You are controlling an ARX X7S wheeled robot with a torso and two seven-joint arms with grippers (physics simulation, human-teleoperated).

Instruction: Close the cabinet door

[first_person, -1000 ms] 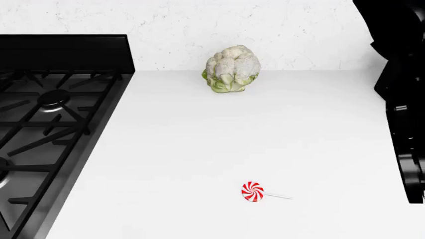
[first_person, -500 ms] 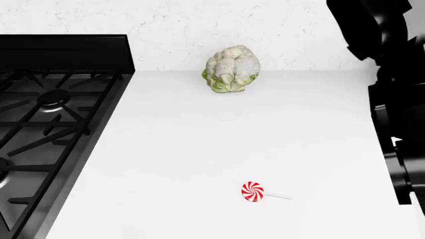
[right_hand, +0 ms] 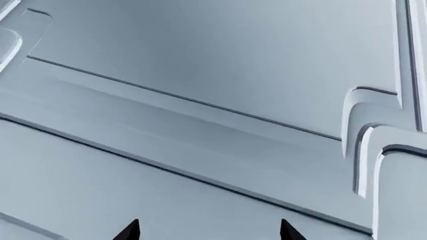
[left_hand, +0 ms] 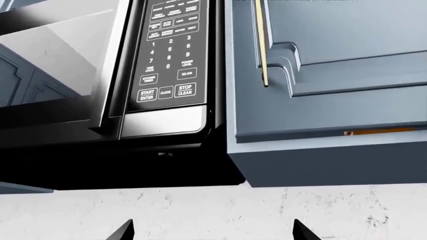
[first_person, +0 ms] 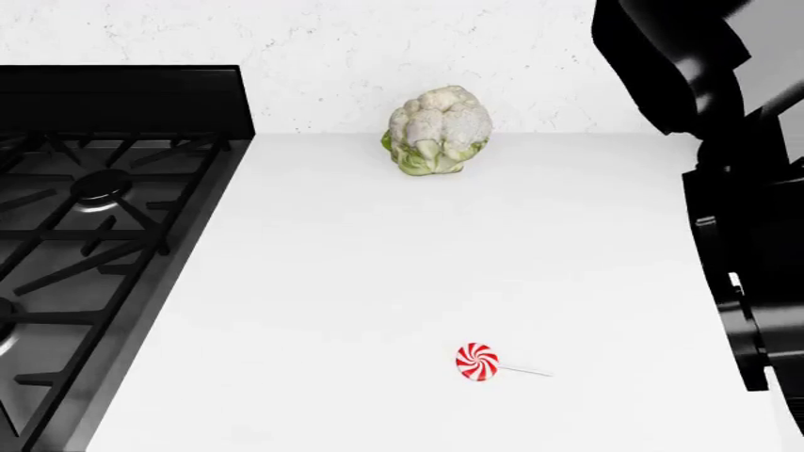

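The blue-grey cabinet door (left_hand: 347, 55) hangs to the right of the microwave in the left wrist view, with a thin gold handle (left_hand: 262, 45) near its edge. An orange strip shows in a gap along its lower edge, so it stands slightly ajar. My left gripper (left_hand: 212, 232) is open below it, facing the white wall, with nothing between its fingertips (left_hand: 125, 231). My right gripper (right_hand: 208, 232) is open and very close to a blue-grey panelled door face (right_hand: 200, 75). In the head view only the right arm (first_person: 735, 188) shows, raised at the right edge.
A black microwave (left_hand: 133, 75) with a keypad hangs left of the cabinet. Below, on the white counter (first_person: 377, 282), lie a cauliflower (first_person: 438, 130) near the wall and a red-and-white lollipop (first_person: 477, 362) in front. A black gas stove (first_person: 88, 245) fills the left.
In the head view the right arm has pushed further left and slightly down into the frame. The cauliflower, lollipop and stove have not moved.
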